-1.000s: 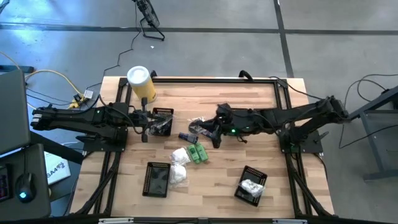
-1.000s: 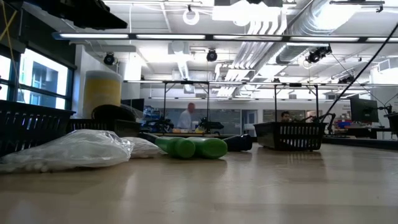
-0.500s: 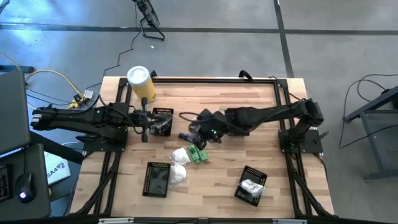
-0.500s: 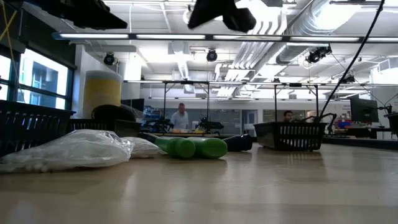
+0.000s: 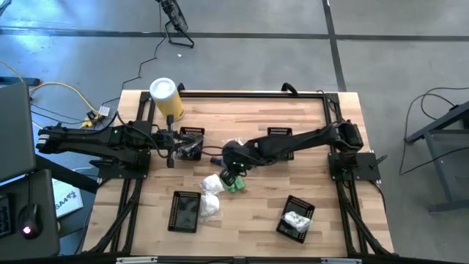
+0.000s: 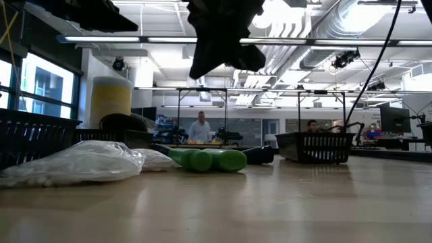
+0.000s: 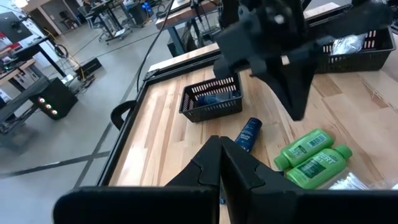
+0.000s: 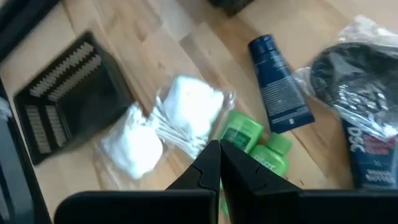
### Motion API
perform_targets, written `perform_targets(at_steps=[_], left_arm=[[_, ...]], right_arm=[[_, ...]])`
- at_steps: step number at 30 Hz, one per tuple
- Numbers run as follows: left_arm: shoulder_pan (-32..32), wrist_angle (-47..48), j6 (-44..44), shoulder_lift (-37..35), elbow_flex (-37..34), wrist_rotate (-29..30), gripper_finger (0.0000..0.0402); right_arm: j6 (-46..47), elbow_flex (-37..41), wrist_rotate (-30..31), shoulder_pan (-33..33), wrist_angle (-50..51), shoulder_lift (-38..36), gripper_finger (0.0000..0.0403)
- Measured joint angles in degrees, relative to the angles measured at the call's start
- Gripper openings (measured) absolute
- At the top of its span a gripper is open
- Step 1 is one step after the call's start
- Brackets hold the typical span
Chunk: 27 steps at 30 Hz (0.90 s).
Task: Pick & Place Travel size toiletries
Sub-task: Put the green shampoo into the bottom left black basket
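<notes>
The toiletries were found sorted in part. One white packet (image 5: 296, 219) lay in the basket (image 5: 282, 226) near the right front corner, and another (image 5: 210, 208) was seen at the edge of the front-left basket (image 5: 180, 211). A blue item (image 7: 214, 98) had been put in the far basket (image 7: 193, 109), by the left wrist view. It was judged that each basket was meant for one kind of item, so the pile at mid-worktop was what remained to be sorted.

In that pile two green bottles (image 5: 234, 183) lay side by side, touching, with a white packet (image 5: 212, 182) just beside them. A blue tube (image 8: 279, 84) lay flat on the worktop (image 5: 293, 176) near the bottles, and a silvery packet (image 8: 364, 81) with dark contents lay next to the tube.

The right end effector (image 5: 233, 166) was held above the bottles and the tube, pointing down at them; this was read as an approach to a pick. Its fingers (image 8: 205, 168) were pressed together, and nothing was held or touched. They would have to be parted before any item could be taken.

The left end effector (image 5: 173, 150) was parked over the left side of the worktop, beside a basket (image 5: 192, 133) there. Its fingers (image 7: 214, 162) were likewise closed, with nothing between them.
</notes>
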State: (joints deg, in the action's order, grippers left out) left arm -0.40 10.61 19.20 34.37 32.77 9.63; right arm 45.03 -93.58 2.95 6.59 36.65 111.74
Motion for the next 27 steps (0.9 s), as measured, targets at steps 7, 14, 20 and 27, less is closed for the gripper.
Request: perform_targets(at_steps=[7,14,20,27], left_arm=[[0.0,0.16,0.0,0.0,0.0,-0.05,0.0],[0.0,0.55,0.0,0.0,0.04,-0.09,0.0],[0.0,1.88,0.0,0.0,0.04,-0.09,0.0],[0.0,2.05,0.0,0.02,0.04,-0.06,0.0]], right_arm=[[-0.06,-0.02,-0.36,0.0,2.95,1.97,0.0002],[2.23,-0.02,1.62,-0.24,9.07,2.27,0.003],[5.29,0.16,4.79,-0.36,8.56,2.75,0.0104],[6.23,2.27,2.36,-1.97,4.67,4.84,0.0176]])
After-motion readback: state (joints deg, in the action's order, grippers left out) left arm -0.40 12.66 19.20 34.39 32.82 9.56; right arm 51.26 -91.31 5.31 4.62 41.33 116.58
